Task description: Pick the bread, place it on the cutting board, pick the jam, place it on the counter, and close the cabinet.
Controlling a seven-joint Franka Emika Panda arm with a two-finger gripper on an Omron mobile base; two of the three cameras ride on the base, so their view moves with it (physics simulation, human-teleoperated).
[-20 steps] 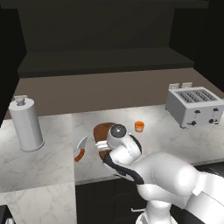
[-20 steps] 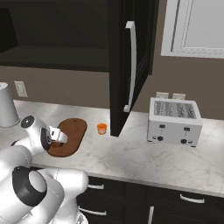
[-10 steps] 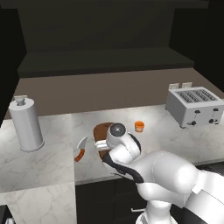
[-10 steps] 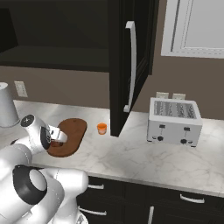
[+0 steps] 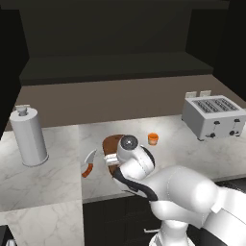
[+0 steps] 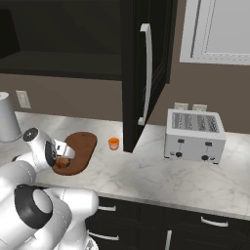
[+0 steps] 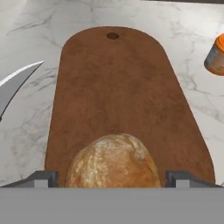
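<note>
Between the fingertips (image 7: 43, 178) sits the bread (image 7: 113, 161), gripper (image 7: 112, 179) spread wide, not clamping | roll's on the cutting board's (image 7: 114, 94) near end, looks light and squishy, grab its sides | board's long axis runs away from hand | jam (image 7: 215, 56) beyond, on counter (image 7: 192, 30)

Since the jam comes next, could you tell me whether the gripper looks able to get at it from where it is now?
Probably yes. The jam stands alone on the counter, just off the board, with bare marble around it. The gripper brackets the bread, so it must leave that first. The open cabinet door hangs close by.
</note>
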